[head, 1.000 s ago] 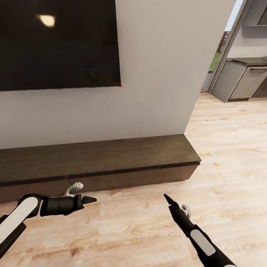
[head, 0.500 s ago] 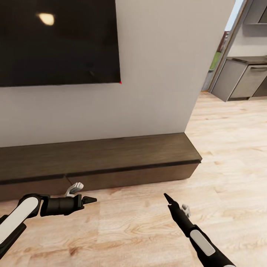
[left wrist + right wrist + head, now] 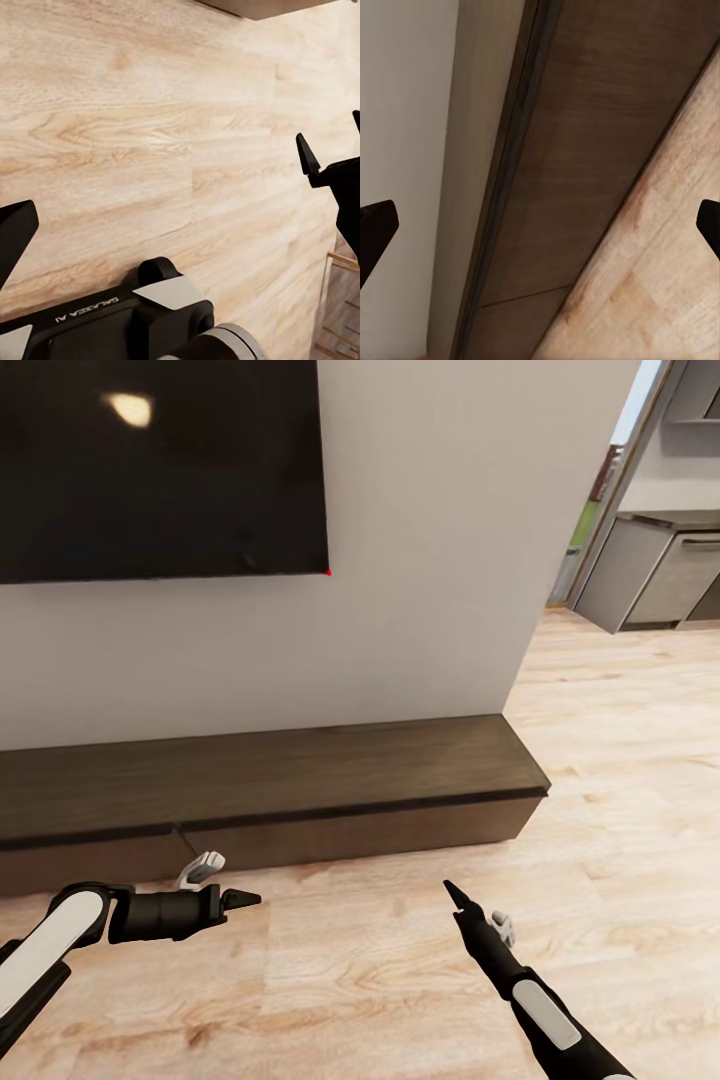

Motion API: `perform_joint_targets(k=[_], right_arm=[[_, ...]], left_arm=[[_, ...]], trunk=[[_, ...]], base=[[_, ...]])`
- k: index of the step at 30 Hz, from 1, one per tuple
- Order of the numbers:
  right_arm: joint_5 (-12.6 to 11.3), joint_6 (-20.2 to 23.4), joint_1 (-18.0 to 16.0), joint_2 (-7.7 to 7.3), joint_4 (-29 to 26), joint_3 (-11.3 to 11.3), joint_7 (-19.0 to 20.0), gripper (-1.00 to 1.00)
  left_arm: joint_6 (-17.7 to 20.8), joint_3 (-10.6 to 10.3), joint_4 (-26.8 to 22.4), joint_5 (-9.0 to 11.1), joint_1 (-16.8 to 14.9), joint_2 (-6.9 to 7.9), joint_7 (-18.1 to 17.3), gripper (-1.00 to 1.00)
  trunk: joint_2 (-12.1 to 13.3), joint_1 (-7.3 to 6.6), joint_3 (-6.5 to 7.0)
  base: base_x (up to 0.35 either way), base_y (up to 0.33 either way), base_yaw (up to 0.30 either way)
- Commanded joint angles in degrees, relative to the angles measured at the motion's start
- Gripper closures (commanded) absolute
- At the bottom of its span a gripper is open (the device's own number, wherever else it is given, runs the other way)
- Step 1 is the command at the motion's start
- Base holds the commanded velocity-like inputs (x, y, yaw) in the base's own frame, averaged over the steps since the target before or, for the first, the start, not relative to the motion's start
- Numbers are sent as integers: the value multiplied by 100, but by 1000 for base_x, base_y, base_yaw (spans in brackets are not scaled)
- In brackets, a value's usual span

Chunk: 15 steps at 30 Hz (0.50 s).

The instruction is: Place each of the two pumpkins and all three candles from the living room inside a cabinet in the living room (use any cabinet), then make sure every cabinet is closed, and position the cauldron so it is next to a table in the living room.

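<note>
The robot is facing the cabinet (image 3: 270, 790), a long, low dark-brown unit running along the base of a pale wall (image 3: 430, 560) under a dark wall-mounted screen (image 3: 160, 470). The cabinet's right end is stopping at the wall's outer corner, beside a doorway that is giving onto grey kitchen cupboards (image 3: 650, 575).

Both arms are hanging low over the wooden floor (image 3: 620, 780), in front of the cabinet's front edge and apart from it. The left gripper (image 3: 240, 900) is carrying nothing; its wrist view is showing the fingertips spread wide over bare floor. The right gripper (image 3: 452, 890) is likewise carrying nothing, with its jaws released and the fingertips at opposite edges of its wrist view, which is looking at the cabinet front and slab top.

The drawer fronts are appearing flush, so the cabinet is judged closed. With both grippers empty, the task is judged to be at a transit or search stage: fetching, loading and cauldron placement cannot be confirmed as done.
</note>
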Motion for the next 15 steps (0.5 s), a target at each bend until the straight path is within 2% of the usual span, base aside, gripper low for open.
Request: perform_joint_targets(k=[1, 6, 13, 15], right_arm=[[-61, 17, -4, -4, 1, 25, 16, -100], [-61, 17, -4, -2, 1, 33, 21, -100], [-61, 17, -4, -2, 1, 34, 29, -100], [-61, 17, -4, -2, 1, 37, 31, -100]], left_arm=[[3, -8, -5, 62, -5, 3, 57, -100], [3, -8, -5, 62, -5, 0, 57, -100], [3, -12, -5, 62, -5, 0, 57, -100], [3, -15, -5, 62, -5, 0, 57, -100]], trunk=[[-44, 22, -22], [-244, 132, -111], [-244, 132, -100], [-324, 176, -135]], base=[[0, 0, 12], [0, 0, 4], [0, 0, 76], [0, 0, 16]])
